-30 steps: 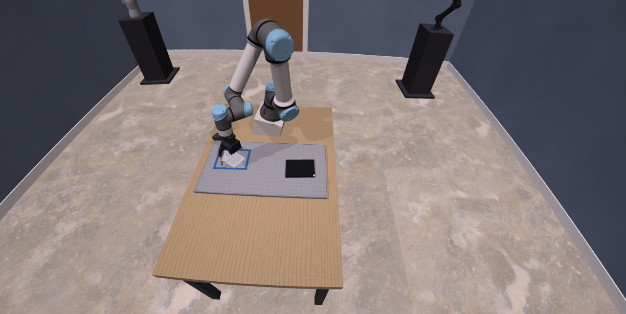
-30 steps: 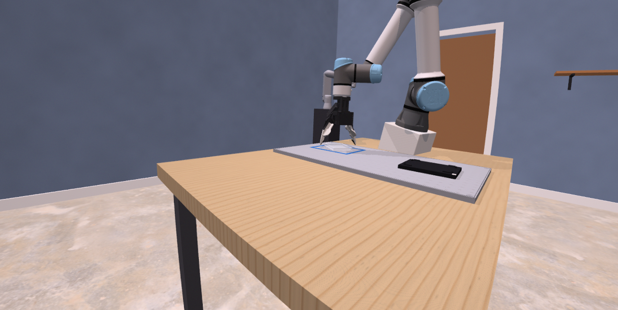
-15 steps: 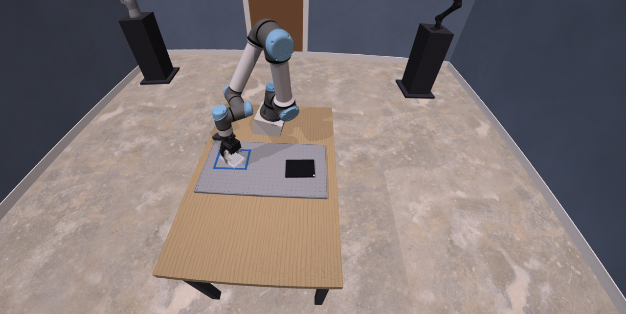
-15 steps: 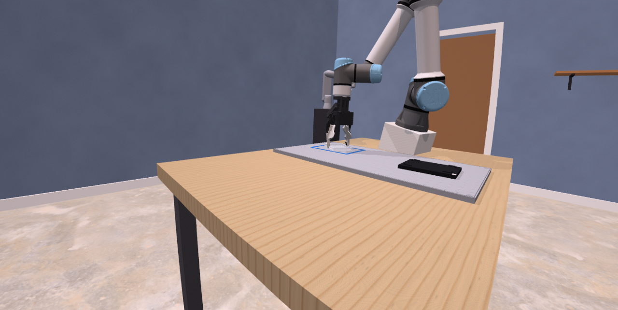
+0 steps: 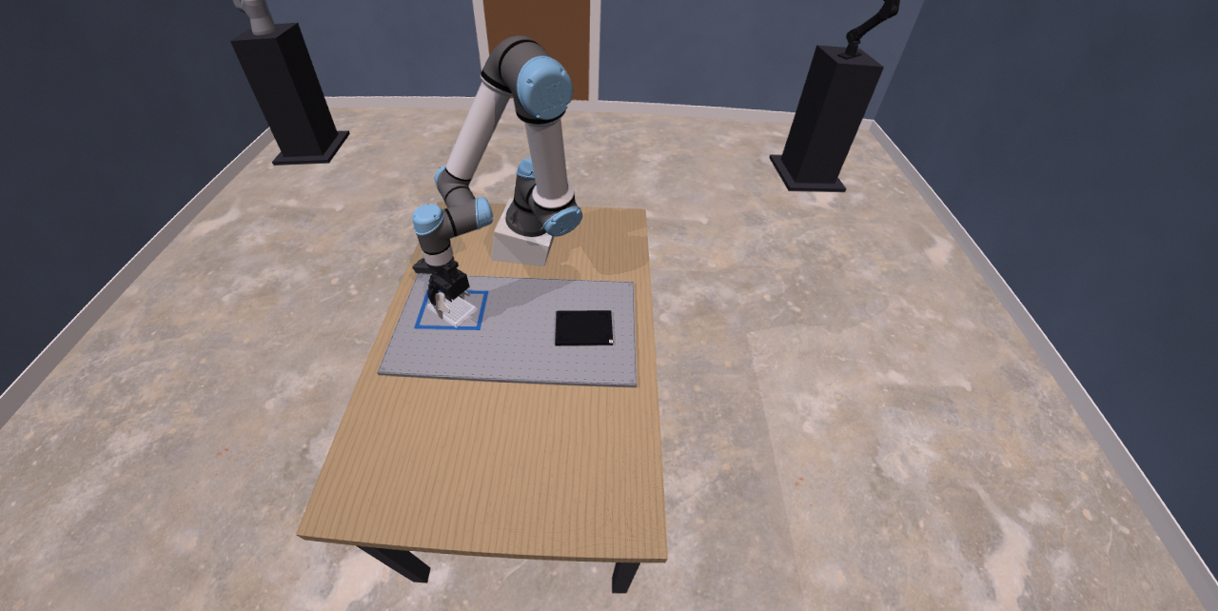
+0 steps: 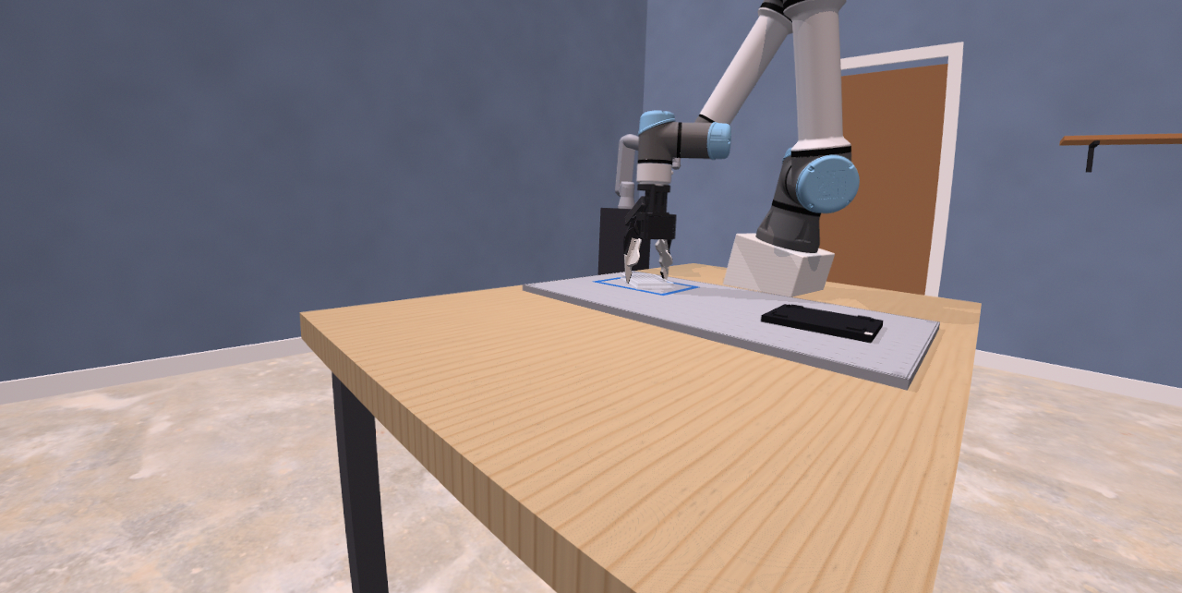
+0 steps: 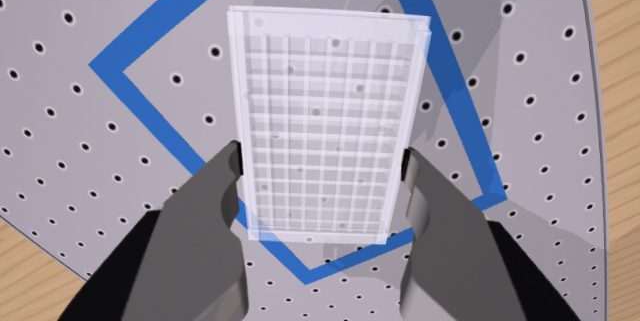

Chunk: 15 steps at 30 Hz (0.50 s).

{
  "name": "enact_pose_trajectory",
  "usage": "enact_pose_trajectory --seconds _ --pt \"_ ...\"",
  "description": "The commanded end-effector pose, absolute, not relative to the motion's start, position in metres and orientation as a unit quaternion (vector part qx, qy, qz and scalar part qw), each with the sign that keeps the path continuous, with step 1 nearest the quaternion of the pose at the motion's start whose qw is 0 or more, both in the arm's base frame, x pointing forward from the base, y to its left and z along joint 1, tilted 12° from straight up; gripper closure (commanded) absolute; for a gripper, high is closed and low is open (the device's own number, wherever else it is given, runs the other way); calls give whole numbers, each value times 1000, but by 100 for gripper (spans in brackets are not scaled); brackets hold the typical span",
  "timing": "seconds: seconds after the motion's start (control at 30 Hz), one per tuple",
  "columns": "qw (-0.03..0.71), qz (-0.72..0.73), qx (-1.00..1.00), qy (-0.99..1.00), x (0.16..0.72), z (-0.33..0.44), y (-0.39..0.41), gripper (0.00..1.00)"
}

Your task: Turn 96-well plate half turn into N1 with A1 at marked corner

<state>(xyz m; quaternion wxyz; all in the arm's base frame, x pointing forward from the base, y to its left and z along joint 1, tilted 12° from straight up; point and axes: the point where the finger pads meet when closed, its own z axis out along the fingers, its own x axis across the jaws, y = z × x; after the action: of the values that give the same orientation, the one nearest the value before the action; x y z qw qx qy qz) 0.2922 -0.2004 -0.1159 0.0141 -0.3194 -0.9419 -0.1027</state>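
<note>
The clear 96-well plate (image 5: 461, 314) (image 6: 648, 283) (image 7: 325, 111) lies flat on the grey board, askew within and partly over the blue outline (image 5: 430, 326) (image 6: 681, 290) (image 7: 154, 121). Its upper right corner in the wrist view looks cut. My gripper (image 5: 454, 304) (image 6: 645, 280) (image 7: 322, 146) points down, shut on the plate, with one fingertip against each long side. The black plate nest N1 (image 5: 583, 326) (image 6: 818, 320) stands empty at the right of the board. A small white mark (image 5: 610, 342) (image 6: 867, 333) shows at its near right corner.
The perforated grey board (image 5: 511, 362) (image 6: 888, 359) lies on the wooden table (image 5: 511, 463) (image 6: 661, 424). The arm's pale base block (image 5: 520, 248) (image 6: 777, 264) stands behind the board. The nest's low raised rim stands above the board.
</note>
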Motion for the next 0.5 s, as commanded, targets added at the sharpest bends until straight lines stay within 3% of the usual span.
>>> enact_pose_trajectory --seconds 0.0,0.47 --pt "14 -102 -319 -942 292 -116 -201 100" --pt "14 -102 -319 -942 292 -103 -203 100"
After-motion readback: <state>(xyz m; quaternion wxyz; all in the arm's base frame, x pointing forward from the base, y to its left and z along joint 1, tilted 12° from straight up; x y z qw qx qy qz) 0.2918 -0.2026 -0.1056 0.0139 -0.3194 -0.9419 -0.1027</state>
